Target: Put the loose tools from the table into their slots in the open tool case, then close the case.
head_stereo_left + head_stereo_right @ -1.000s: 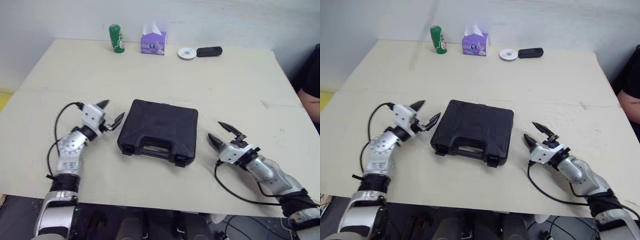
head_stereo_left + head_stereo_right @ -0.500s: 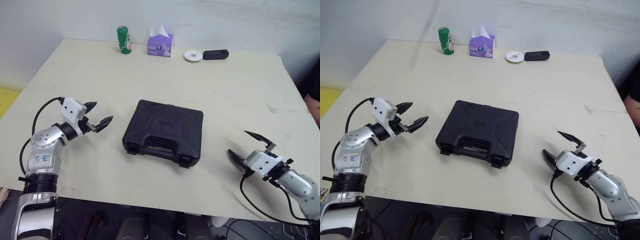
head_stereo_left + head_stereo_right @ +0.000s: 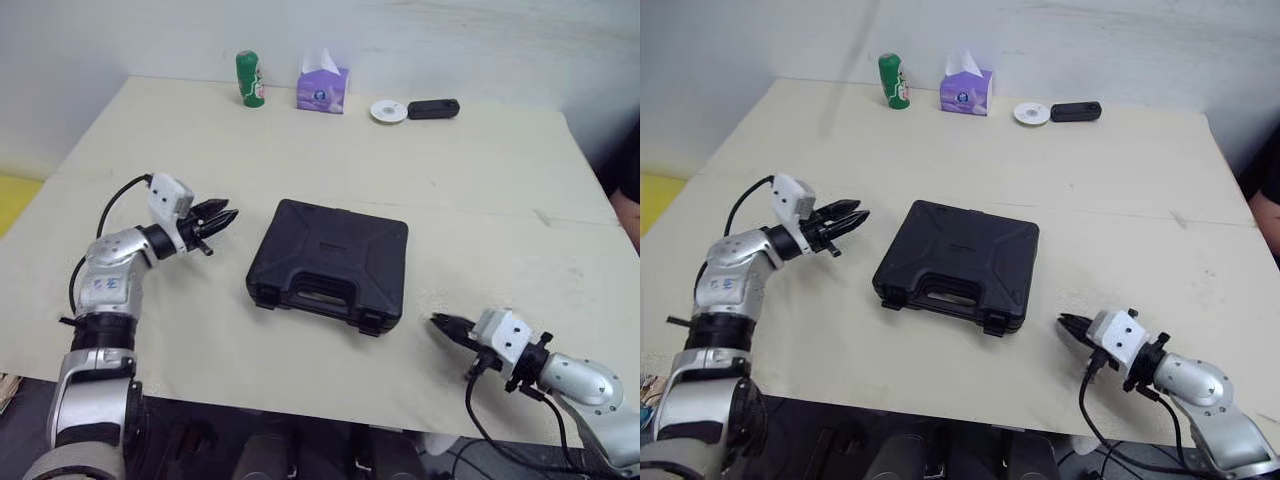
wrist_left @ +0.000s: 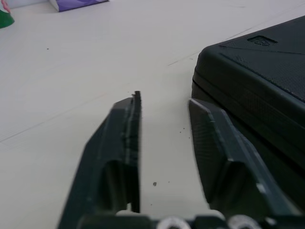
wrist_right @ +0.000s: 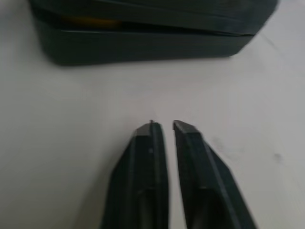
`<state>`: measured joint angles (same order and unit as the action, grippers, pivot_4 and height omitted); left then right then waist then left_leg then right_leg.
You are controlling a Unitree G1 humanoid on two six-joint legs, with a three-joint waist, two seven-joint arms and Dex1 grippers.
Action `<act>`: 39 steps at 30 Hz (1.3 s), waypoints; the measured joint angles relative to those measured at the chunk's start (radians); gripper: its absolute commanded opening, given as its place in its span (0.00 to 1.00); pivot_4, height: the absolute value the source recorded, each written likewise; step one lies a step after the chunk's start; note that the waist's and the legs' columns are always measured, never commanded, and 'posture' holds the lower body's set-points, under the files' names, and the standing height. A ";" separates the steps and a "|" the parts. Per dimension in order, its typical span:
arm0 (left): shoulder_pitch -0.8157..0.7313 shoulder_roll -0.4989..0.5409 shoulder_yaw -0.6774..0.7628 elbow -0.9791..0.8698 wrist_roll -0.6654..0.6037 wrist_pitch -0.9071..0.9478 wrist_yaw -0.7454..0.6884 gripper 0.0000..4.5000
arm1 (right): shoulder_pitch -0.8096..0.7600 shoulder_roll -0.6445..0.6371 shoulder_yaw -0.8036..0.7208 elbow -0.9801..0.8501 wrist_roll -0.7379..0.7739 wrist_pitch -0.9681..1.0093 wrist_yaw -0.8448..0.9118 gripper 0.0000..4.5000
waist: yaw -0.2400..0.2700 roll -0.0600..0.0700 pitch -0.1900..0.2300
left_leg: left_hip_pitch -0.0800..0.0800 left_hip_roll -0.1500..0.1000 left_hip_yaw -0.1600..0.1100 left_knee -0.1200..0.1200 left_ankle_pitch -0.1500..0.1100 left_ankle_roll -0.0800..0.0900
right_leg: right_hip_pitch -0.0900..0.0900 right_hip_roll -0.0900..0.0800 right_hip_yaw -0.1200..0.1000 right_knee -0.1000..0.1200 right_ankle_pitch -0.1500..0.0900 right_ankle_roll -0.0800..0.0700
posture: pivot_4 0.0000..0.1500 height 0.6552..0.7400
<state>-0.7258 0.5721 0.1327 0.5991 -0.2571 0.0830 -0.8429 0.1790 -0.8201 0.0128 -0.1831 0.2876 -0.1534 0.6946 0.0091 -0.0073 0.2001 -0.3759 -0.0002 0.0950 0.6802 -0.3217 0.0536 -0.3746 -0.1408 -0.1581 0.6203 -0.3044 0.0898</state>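
Observation:
The black tool case (image 3: 330, 260) lies closed and flat in the middle of the table, handle side toward me. My left gripper (image 3: 222, 217) hovers just left of the case's left edge and points at it. Its fingers (image 4: 126, 119) are drawn close together, leaving a slim gap with nothing in it. The case's corner (image 4: 257, 71) shows just beside them. My right gripper (image 3: 440, 322) sits low near the table's front edge, to the right of the case and aimed at it. It is shut and empty, its fingertips (image 5: 147, 131) almost touching, with the case's side (image 5: 143, 38) ahead.
Along the far edge stand a green can (image 3: 249, 78), a purple tissue box (image 3: 322, 88), a white disc (image 3: 382, 110) and a small black device (image 3: 433, 107). Bare tabletop (image 3: 480, 190) surrounds the case. The table's front edge is close to my right gripper.
Both grippers have gone from wide open to partly closed on the left and nearly shut on the right. The left came back toward the case's left edge. The right arm drew back toward the front edge. The camera also shifted.

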 measured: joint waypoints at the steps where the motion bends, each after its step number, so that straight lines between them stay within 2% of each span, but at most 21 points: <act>1: -0.021 -0.006 -0.008 0.018 0.007 -0.002 -0.001 0.01 | 0.002 0.001 0.007 -0.008 -0.001 0.011 0.012 0.00 | 0.002 0.000 0.000 | 0.000 0.000 0.000 0.000 0.000 0.000 | 0.000 0.000 0.000 0.000 0.000 0.000 | 1.00 1.00; 10: -0.299 -0.093 -0.085 0.368 0.113 -0.073 0.008 0.01 | -0.007 0.039 0.058 -0.093 -0.024 0.114 0.079 0.00 | 0.012 -0.001 0.000 | 0.000 0.001 0.001 0.000 0.000 0.000 | -0.001 0.007 0.001 0.000 0.000 0.000 | 1.00 1.00; 14: -0.385 -0.142 -0.084 0.568 0.155 -0.091 0.096 0.01 | -0.016 0.076 0.070 -0.120 -0.042 0.154 0.075 0.00 | 0.014 -0.002 0.000 | -0.001 0.001 0.001 0.001 0.000 0.000 | -0.001 0.006 0.001 0.000 0.000 0.000 | 1.00 1.00; 21: -0.447 -0.184 -0.067 0.694 0.182 -0.106 0.145 0.01 | -0.033 0.123 0.090 -0.154 -0.065 0.212 0.062 0.00 | 0.013 -0.003 0.001 | -0.001 0.001 0.001 0.000 0.000 0.000 | -0.001 0.006 0.001 0.000 0.000 0.000 | 1.00 1.00; 29: -0.448 -0.168 -0.072 0.714 0.218 -0.116 0.021 0.01 | -0.011 0.154 0.080 -0.205 -0.066 0.287 0.031 0.00 | 0.012 -0.004 0.001 | -0.001 0.001 0.001 0.000 -0.001 0.000 | -0.001 0.007 0.001 0.000 0.000 0.000 | 1.00 1.00; 34: -0.430 -0.144 -0.070 0.705 0.219 -0.150 -0.113 0.01 | 0.015 0.175 0.058 -0.221 -0.061 0.311 0.017 0.00 | 0.012 -0.004 0.001 | -0.001 0.001 0.001 0.000 -0.001 0.000 | -0.002 0.007 0.001 0.000 0.000 0.000 | 1.00 1.00; 35: -0.413 -0.139 -0.073 0.689 0.219 -0.166 -0.179 0.01 | 0.031 0.175 0.042 -0.225 -0.053 0.314 0.015 0.00 | 0.015 -0.004 0.001 | -0.001 0.000 0.001 0.000 -0.001 0.000 | -0.001 0.007 0.001 0.000 0.000 0.000 | 1.00 1.00; 39: -0.360 -0.138 -0.079 0.662 0.219 -0.189 -0.292 0.01 | 0.053 0.156 -0.030 -0.219 -0.057 0.321 0.010 0.00 | 0.024 -0.004 0.001 | -0.002 -0.003 0.000 0.002 -0.002 0.003 | -0.001 0.005 0.000 0.000 0.000 0.001 | 1.00 1.00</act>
<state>-1.0863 0.4345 0.0536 1.2611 -0.0378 -0.1057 -1.1354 0.2317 -0.6645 -0.0174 -0.4023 0.2309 0.1676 0.7049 0.0327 -0.0109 0.2009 -0.3780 -0.0029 0.0946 0.6821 -0.3238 0.0570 -0.3757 -0.1362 -0.1578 0.6203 -0.3039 0.0908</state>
